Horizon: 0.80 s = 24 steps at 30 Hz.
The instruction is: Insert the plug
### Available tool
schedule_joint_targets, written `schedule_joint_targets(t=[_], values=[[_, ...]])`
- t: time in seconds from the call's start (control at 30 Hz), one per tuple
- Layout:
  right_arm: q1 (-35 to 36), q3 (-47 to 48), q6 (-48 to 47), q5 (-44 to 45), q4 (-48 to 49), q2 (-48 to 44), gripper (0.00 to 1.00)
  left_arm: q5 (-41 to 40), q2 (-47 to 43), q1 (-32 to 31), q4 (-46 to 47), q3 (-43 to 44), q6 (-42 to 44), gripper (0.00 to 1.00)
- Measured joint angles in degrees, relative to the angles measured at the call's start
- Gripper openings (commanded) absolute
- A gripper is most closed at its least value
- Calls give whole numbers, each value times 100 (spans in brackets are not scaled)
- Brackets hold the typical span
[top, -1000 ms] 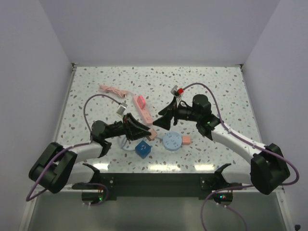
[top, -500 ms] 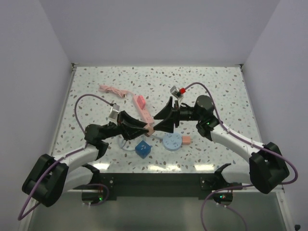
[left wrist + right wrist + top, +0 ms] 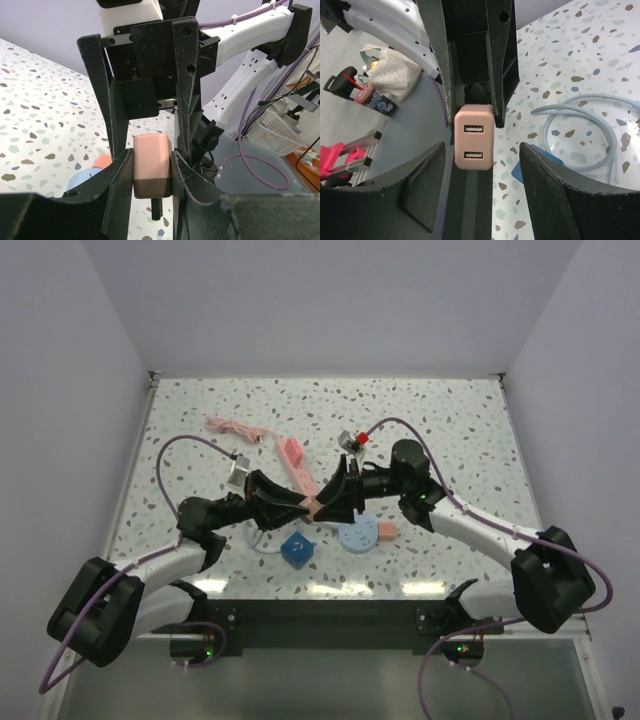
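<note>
Within left gripper, pink plug

On the speckled table lie a pink power strip, blue cube, pale-blue disc and salmon block.

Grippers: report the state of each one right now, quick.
Left gripper: shut on the pink charger.
Right gripper: open, jaws standing either side of the charger, not touching it.

Robotics lab booth: plain white walls, speckled terrazzo table, purple cables on mounted arms.
</note>
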Motion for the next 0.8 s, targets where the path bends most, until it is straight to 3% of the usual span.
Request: schedule_joint_targets(t=[0.27,0.4,0.43,0.5,0.53,0.57,0.63,0.67,0.8], values=[[22,17,-94,-9,-15,-4,49,-2,101,0,0,-13,-2,0],[66,20,-138,-13,-20,-4,33,2,140,0,2,-35,-11,0],[66,20,-151,-11,-33,-4,22,9,144,0,24,-35,-9,0],[66,22,-168,7,-55,-4,12,17,155,0,46,-35,-7,0],[66,24,-170,7,-63,-2,4,13,166,0,52,-35,-7,8],[66,24,-173,15,-70,-2,0,11,184,0,63,-35,-7,23],[63,26,-188,57,-116,-2,0,13,238,0,96,-35,-9,38],[61,26,-208,76,-157,0,0,13,264,0,103,-35,-11,51],[66,157,-356,138,-382,26,0,-55,326,0,31,-35,-4,69]])
